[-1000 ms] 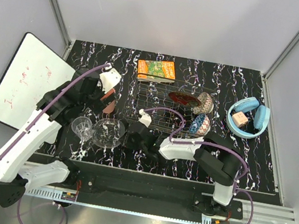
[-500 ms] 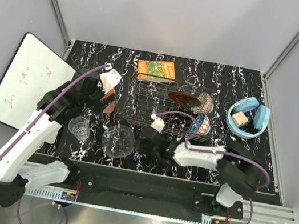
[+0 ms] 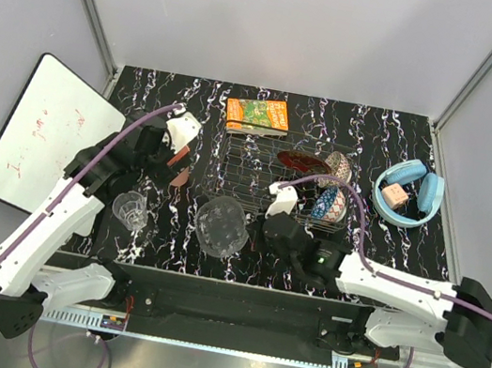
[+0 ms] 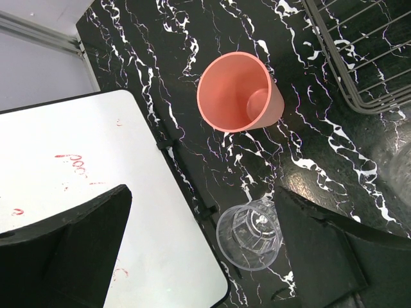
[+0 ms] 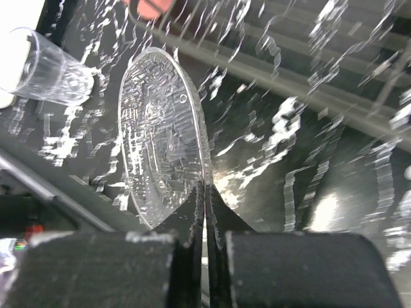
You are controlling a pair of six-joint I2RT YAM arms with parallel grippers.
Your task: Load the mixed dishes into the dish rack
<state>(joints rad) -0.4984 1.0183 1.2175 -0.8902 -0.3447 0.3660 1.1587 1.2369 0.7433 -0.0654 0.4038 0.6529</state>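
**Glass bowl gripped just outside the dish rack**

The dish rack (image 3: 281,176) is holding three pieces, all standing on edge at its right end: the red floral plate (image 3: 299,162), the brownish bowl (image 3: 339,169) beside it, and the blue bowl (image 3: 328,203) nearer the arms. The remaining wire bays are sitting bare. An orange-green carton (image 3: 258,115) is lying on the worktop (image 3: 398,135) against the rack's far side, and blue headphones (image 3: 406,193) are resting well to the rack's right.

The right arm is stretching leftward along the rack's near side. Its end effector (image 5: 205,196) is pinching the rim of the clear glass bowl (image 5: 160,128), fingers closed tight on the glass, with the bowl tipped up on edge just off the rack's near left corner.

The left arm is reaching in to the left of the rack. Its end effector (image 4: 202,250) is hanging spread wide and gripping nothing, above the pink cup (image 4: 237,93) and the drinking glass (image 4: 249,234), both left of the rack beside a whiteboard (image 4: 96,173).
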